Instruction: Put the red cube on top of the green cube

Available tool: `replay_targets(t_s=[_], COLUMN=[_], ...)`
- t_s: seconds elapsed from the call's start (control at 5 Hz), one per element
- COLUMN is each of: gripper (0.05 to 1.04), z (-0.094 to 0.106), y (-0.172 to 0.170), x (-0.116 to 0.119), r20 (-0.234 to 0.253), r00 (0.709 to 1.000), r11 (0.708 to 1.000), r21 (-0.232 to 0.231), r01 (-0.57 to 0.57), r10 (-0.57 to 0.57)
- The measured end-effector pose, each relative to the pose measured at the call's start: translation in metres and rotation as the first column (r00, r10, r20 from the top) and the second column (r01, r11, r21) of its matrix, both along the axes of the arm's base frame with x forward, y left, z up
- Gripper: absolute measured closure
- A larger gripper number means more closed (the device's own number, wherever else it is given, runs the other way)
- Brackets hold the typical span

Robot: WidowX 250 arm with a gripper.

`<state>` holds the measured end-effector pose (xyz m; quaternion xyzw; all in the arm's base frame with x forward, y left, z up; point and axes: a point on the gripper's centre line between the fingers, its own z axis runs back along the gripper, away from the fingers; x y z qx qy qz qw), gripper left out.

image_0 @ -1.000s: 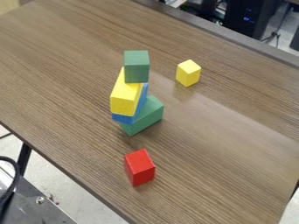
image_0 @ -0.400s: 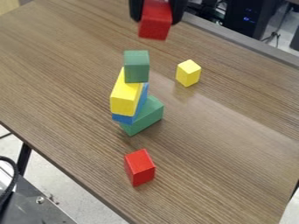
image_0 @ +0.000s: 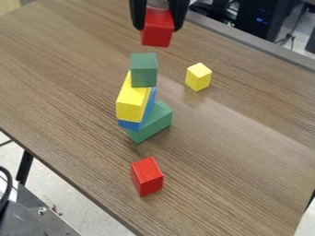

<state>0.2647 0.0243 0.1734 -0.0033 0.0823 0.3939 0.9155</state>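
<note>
1. My gripper (image_0: pixel 158 23) pinches the red cube (image_0: pixel 157 30) — a gap between it and the green cube (image_0: pixel 144 70)
2. Room between yellow cube (image_0: pixel 198 77) and stack (image_0: pixel 131 107) — and between red block (image_0: pixel 147 177) and table (image_0: pixel 246 138) edge

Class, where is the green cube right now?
In the camera view, the green cube sits at upper middle, on top of the yellow block and left of the small yellow cube.

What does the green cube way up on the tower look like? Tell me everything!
The green cube is plain dark green, maybe painted wood, with flat faces and straight edges. Its top and one side show. It sits upright on the yellow block's far end, and only that block seems to touch it.
</note>
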Motion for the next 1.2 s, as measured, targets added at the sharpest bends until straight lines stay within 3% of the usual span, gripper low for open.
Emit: replay_targets(t_s=[0.4,0.8,1.2], gripper=[0.504,0.504,0.504], z=[0.001,-0.015,-0.016], y=[0.005,0.003,0.006], x=[-0.002,-0.016,-0.018], r20=[-0.008,-0.078,-0.085], r00=[1.0,0.997,0.996], r11=[0.999,0.999,0.999], r21=[-0.026,-0.035,-0.038], r01=[-0.021,-0.004,-0.011], r10=[0.021,0.001,0.008])
